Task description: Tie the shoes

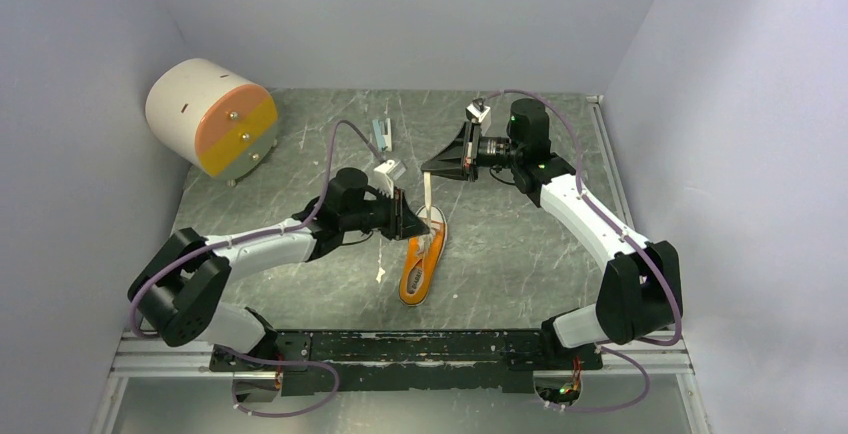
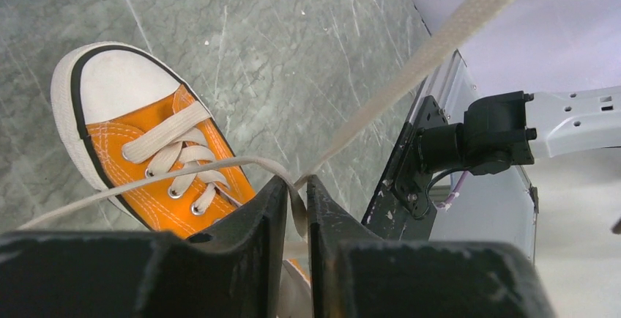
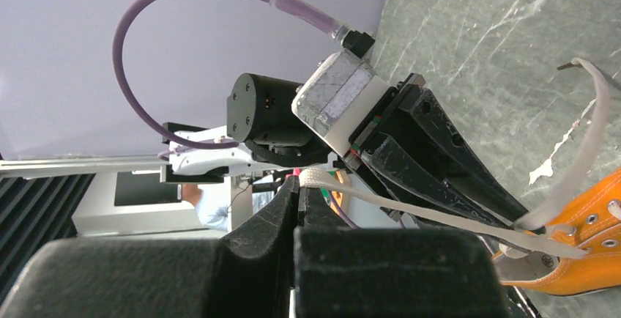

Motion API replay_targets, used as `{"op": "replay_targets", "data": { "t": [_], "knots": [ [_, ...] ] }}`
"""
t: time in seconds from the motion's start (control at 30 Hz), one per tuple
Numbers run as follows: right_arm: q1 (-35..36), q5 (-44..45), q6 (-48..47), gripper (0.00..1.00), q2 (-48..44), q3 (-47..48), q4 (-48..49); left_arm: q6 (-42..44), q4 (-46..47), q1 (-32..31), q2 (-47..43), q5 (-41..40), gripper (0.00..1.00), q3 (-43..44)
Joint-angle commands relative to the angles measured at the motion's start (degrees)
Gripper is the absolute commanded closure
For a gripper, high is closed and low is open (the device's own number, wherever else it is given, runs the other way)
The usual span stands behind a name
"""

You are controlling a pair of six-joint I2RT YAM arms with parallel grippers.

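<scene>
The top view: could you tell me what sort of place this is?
Probably a robot lab test cell: plain walls box in a grey table, two arms are bolted to a rail at its near edge, and the right gripper pinches the orange shoe's lace, with the left gripper slightly open around it.

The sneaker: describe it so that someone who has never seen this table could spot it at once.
On the grey marbled table, look at the middle. The sneaker lies there by the left gripper. It alone is orange with a white sole and white laces; the drum back left is far bigger.
</scene>
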Motion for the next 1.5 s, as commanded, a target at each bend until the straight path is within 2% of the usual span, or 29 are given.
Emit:
{"op": "replay_targets", "data": {
  "t": [0.0,0.23,0.4,0.5,0.67,0.83,1.0,1.13,1.23,1.33,1.43,1.47],
  "knots": [
    [0.16,-0.24,0.47,1.0,-1.38,0.3,1.46,0.95,5.57,-0.3,1.19,2.89,0.77,1.14],
    [0.14,-0.43,0.73,1.0,-1.54,-0.03,1.87,-0.04,6.55,-0.41,1.44,1.47,0.69,0.33],
    [0.16,-0.52,1.21,1.0,-1.4,0.02,2.4,-1.63,8.89,-0.41,3.41,2.25,0.68,0.63],
    [0.16,-0.6,0.82,1.0,-1.26,0.37,1.82,-1.66,8.99,-0.4,3.78,2.34,0.72,0.81],
    [0.11,-0.69,0.66,1.0,-0.89,0.35,1.9,-2.21,8.66,-0.35,3.58,2.66,0.87,0.63],
    [-0.17,1.88,-1.75,1.0,1.65,2.24,-0.67,-4.97,11.22,-0.34,2.8,4.28,0.9,-1.89],
    [0.16,6.31,1.85,1.0,8.41,4.43,2.41,-8.2,13.61,-0.34,1.74,4.41,0.95,-4.68],
    [2.79,16.62,-0.91,0.96,14.57,10.35,-6.77,-10.8,17.66,-0.32,0.75,4.06,0.95,-7.42],
    [7.17,24.96,-5.07,0.97,19.9,16.84,-16.57,-11.72,19.57,-0.3,0.6,4.3,0.95,-8.39],
    [12.13,29.13,-10.86,0.97,26.85,25.59,-28.12,-12.06,20.46,-0.34,0.4,4.2,0.95,-9.03],
    [17.24,31.84,-20.28,0.89,32.64,33.7,-39.73,-11.81,20.75,-0.29,0.1,4.4,0.95,-8.93],
    [18.33,31.22,-23.12,0.82,34.04,34.71,-42.26,-11.77,20.88,-0.33,0.02,4.52,0.95,-8.9]
  ]
}}
